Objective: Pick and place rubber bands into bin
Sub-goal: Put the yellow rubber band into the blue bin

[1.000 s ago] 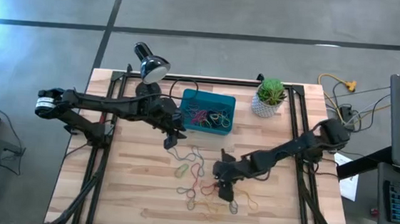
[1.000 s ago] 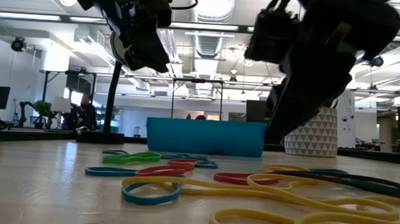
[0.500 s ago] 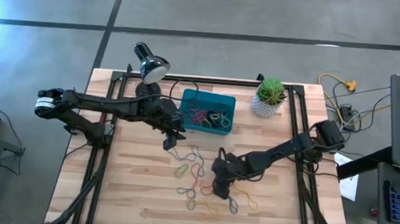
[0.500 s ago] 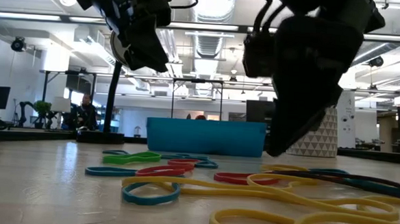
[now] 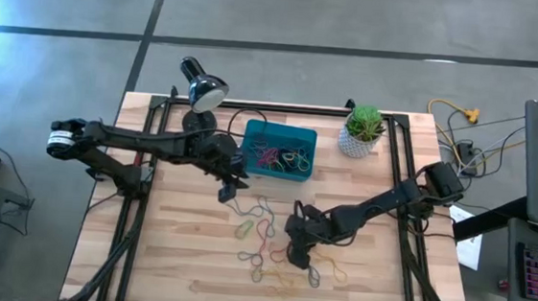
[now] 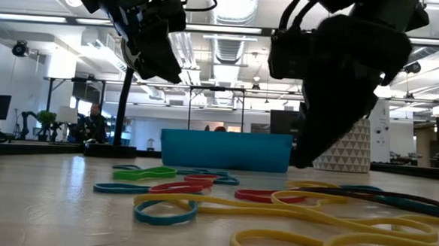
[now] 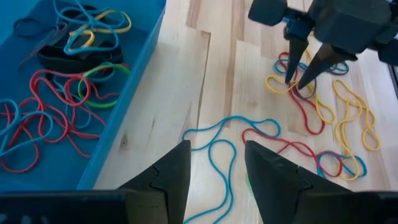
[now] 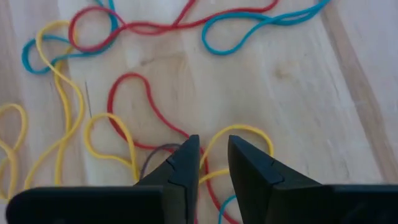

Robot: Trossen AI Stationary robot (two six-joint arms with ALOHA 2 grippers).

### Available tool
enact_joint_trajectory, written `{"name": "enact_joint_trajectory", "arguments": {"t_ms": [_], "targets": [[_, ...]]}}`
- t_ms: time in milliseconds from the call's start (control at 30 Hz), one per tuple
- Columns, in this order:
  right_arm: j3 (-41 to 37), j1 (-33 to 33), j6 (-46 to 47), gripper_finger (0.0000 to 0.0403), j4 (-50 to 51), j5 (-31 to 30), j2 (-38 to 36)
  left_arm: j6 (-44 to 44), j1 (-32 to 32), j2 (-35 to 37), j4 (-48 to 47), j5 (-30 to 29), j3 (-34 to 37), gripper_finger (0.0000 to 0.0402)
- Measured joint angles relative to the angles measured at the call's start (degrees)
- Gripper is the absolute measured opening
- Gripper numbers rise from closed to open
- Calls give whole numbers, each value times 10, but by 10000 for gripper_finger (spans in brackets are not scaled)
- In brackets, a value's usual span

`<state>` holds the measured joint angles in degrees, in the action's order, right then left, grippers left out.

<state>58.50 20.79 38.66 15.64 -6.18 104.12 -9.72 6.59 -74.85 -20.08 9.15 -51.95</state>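
Right gripper [image 8: 208,163] down among loose bands [image 5: 271,247] on table [image 5: 175,249], tips straddling a red and yellow crossing, narrow gap between fingers; whether a band is pinched, cannot tell. Seen from left wrist, same tips [image 7: 301,74] planted in the yellow-red tangle. Clearly the nearer arm to the pile.

Farther off, left gripper [image 7: 214,168] hovering just beside bin's [image 5: 248,168] near corner, fingers parted, nothing between them; a blue band [image 7: 224,143] stretched on the wood directly ahead, long axis running away from the fingers.

Beyond, bin up-table from the pile, already holding many bands [image 7: 56,93]. Judged: lift first, then carry toward the bin.
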Motion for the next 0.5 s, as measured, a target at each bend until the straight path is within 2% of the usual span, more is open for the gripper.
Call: {"name": "enact_joint_trajectory", "arguments": {"t_ms": [200, 500], "targets": [[-4, 0, -24, 74, -9, 0, 0, -4, 0, 0, 0, 0, 17, 136], [-6, 1, -31, 99, -17, -11, 0, -5, 0, 0, 2, 0, 16, 136]]}}
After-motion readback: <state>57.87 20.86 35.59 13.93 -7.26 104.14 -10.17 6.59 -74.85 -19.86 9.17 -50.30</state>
